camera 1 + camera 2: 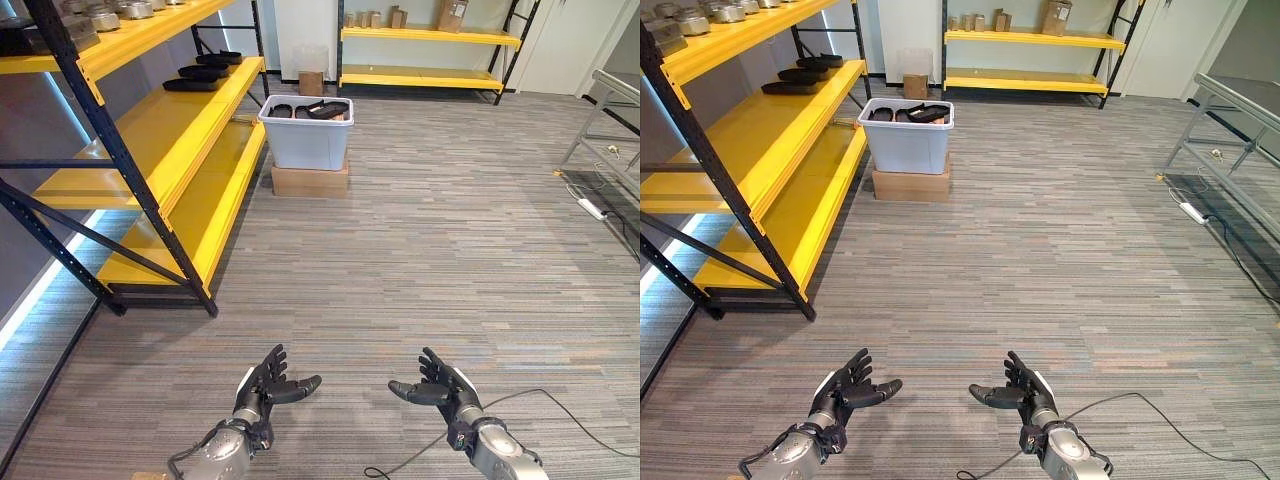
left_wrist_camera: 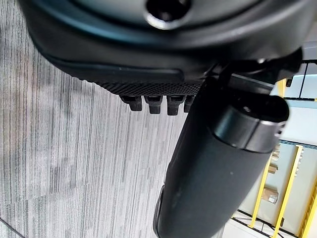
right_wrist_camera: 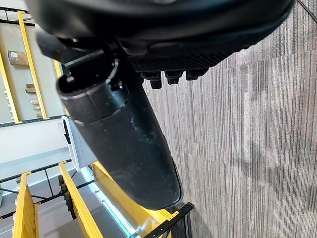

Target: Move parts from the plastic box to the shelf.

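Left eye view: left hand (image 1: pixel 262 385) and right hand (image 1: pixel 440 388) open, empty; plastic box (image 1: pixel 306 130) far off, approach could clip shelf (image 1: pixel 190 150).

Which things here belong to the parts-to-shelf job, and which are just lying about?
Job:
plastic box with black parts inside
yellow shelf, black parts already on it
left hand and right hand, both open, empty

Lying about:
cardboard box under the plastic box
far shelf
power strip

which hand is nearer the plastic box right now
Left, slightly. The plastic box stands far ahead by the shelf; left hand is almost below it, right hand further right.
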Available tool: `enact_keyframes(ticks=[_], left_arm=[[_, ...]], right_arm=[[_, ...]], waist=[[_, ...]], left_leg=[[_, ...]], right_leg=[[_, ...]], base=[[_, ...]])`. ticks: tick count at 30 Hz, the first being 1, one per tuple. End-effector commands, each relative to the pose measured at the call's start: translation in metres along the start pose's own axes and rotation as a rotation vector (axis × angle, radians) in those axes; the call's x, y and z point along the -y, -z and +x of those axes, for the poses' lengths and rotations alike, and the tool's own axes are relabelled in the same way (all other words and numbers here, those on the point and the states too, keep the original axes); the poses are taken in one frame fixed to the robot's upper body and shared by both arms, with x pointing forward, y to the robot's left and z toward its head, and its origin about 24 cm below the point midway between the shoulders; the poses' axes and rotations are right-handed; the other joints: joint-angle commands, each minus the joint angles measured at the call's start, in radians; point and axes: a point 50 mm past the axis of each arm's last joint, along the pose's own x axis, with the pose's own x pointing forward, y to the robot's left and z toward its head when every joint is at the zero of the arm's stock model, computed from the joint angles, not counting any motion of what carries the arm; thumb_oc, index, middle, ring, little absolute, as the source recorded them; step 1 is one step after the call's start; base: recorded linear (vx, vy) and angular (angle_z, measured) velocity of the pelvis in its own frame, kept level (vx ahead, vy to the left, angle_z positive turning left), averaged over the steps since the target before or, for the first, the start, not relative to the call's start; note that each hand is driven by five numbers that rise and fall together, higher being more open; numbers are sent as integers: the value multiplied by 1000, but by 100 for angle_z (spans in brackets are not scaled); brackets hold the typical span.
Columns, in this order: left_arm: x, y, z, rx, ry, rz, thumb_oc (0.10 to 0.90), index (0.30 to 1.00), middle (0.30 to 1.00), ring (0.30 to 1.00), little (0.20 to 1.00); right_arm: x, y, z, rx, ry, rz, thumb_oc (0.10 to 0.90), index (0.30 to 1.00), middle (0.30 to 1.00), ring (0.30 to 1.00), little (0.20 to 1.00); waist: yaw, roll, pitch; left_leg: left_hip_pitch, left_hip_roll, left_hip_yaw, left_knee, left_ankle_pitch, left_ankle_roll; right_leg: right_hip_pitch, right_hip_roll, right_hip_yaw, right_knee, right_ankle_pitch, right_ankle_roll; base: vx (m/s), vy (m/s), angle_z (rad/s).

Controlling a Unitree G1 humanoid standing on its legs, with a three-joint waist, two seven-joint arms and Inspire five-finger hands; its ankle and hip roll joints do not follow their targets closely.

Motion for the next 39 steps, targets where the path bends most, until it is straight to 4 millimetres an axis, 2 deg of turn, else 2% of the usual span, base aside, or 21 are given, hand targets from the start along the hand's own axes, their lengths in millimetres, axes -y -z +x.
enact_keyframes(ticks=[1, 39], left_arm=[[9, -40, 15, 178, 66, 52, 900, 1000, 1000, 1000, 1000], [10, -43, 17, 188, 59, 61, 900, 1000, 1000, 1000, 1000]], right_arm=[[-11, -54, 14, 233, -61, -46, 900, 1000, 1000, 1000, 1000], [-11, -52, 13, 229, -56, -41, 900, 1000, 1000, 1000, 1000]], waist=[[10, 4, -56], [9, 6, -53]], left_leg=[[15, 113, -29, -2, -1, -78], [18, 110, -30, -4, -4, -76]], right_leg=[[-4, -97, 11, 52, -46, 93], [-3, -96, 11, 51, -46, 92]], base=[[0, 0, 0], [0, 0, 0]])
